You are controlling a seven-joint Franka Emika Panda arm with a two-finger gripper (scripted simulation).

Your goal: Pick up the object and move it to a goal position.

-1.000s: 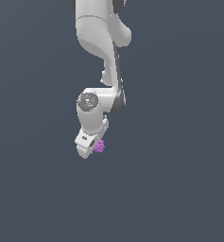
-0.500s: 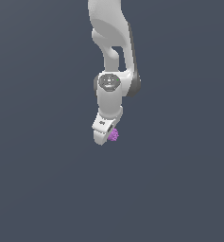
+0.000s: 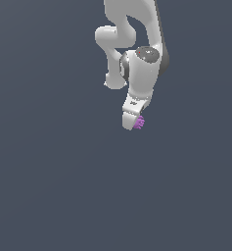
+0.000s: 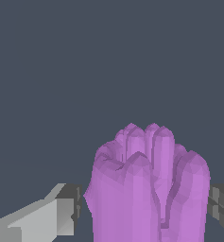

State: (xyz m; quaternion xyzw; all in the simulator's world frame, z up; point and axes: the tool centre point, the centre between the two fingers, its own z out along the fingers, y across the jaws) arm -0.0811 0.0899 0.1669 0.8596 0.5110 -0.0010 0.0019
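The object is a small purple, bumpy, berry-like ball [image 3: 139, 122] at the tip of my white gripper [image 3: 135, 123] in the exterior view. In the wrist view the ball [image 4: 149, 189] fills the space between my two grey fingertips [image 4: 68, 208], which press it from both sides. The gripper is shut on the ball and holds it off the ground, tilted, with the arm reaching down from above.
Only a plain dark grey-blue surface [image 3: 49, 186] surrounds the arm. No goal marker or other object shows in either view.
The arm has carried the ball toward the exterior view's right and upward. The ball stays held in the gripper throughout.
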